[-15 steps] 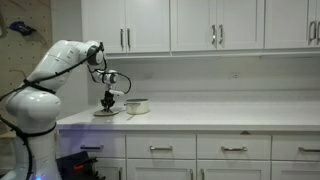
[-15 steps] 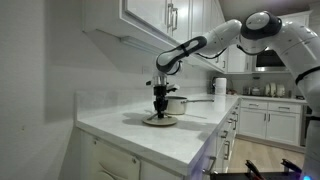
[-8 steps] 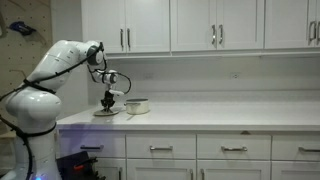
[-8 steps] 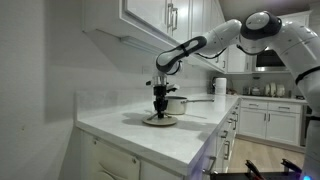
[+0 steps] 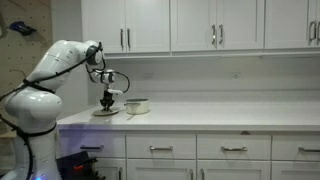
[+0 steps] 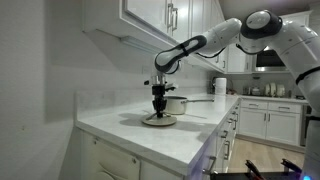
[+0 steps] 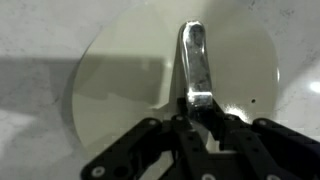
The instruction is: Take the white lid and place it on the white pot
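Entry: domestic kitchen, fitted. We list the evidence as follows.
- Wall cabinets (image 5: 200, 25), white panelled doors with bar handles, across the top of the frame in an exterior view; more seen at upper centre (image 6: 160, 15).
- Counter (image 5: 220, 115), pale stone-look slab, running across mid-frame in both exterior views.
- Base units (image 5: 235, 150), white drawers and doors with matching handles, along the lower edge.
- Further white units (image 6: 265, 115) at right of frame.
- White pot (image 5: 137, 105) standing on the counter, left of centre.

Round white lid (image 7: 120, 90) — metal-handled, lying flat; squat white pot (image 6: 177, 104) upright just beside
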You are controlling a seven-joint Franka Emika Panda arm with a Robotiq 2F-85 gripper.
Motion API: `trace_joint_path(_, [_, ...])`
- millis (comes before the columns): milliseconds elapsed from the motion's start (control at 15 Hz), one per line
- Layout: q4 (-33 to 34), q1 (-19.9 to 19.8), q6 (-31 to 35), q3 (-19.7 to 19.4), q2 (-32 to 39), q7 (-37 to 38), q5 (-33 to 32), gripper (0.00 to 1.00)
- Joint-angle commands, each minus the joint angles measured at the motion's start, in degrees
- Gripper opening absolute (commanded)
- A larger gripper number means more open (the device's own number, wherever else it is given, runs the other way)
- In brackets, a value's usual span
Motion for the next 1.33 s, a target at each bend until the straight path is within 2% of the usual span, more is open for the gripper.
trace_joint_path(0, [0.4, 1.6, -0.1, -1.0, -2.2, 3.1, -1.9, 0.06])
trace_joint_path(600, [1.5, 0.9, -0.1, -1.2, -5.3, 8.1, -1.9, 0.06])
trace_joint_path(1267, [9.9, 0.9, -2.5, -4.2, -7.3, 23.4, -3.0, 0.06])
